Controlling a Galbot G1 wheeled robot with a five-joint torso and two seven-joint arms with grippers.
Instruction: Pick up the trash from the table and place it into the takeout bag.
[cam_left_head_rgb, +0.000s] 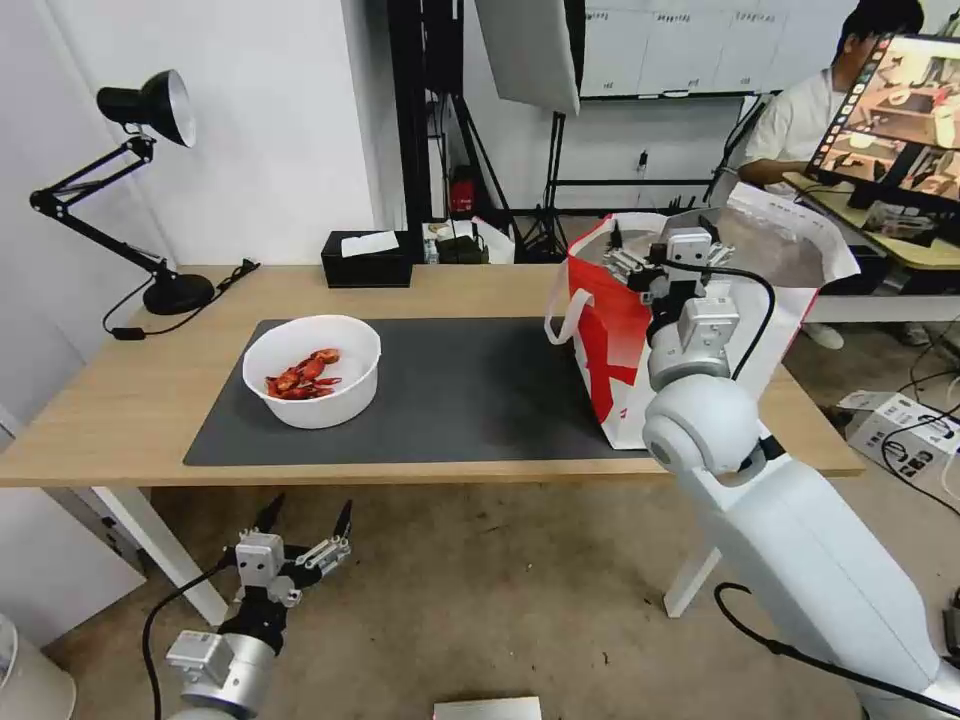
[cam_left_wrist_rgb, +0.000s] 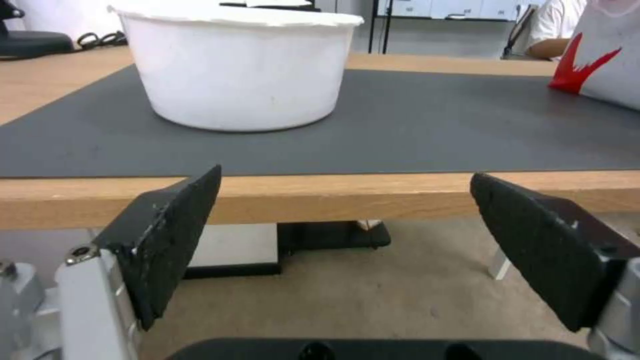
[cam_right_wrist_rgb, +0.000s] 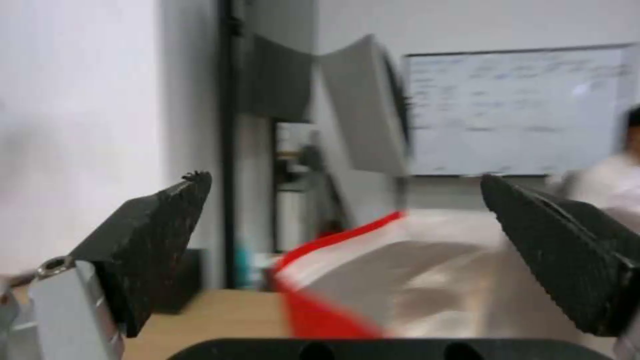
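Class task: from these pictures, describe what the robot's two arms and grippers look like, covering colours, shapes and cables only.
Both arms are white and light grey with smooth rounded joint housings. Each ends in a silver-grey metal wrist block and two black, wedge-shaped fingers with textured pads. A black cable loops beside each forearm. The left gripper and right gripper match; the left fingers show scuffed edges.

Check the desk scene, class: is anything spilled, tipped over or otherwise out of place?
Nothing stands out. The white bowl of red shells sits upright on the dark mat. The takeout bag stands open. Right gripper is over its mouth; left gripper is below the table edge. No spills visible.
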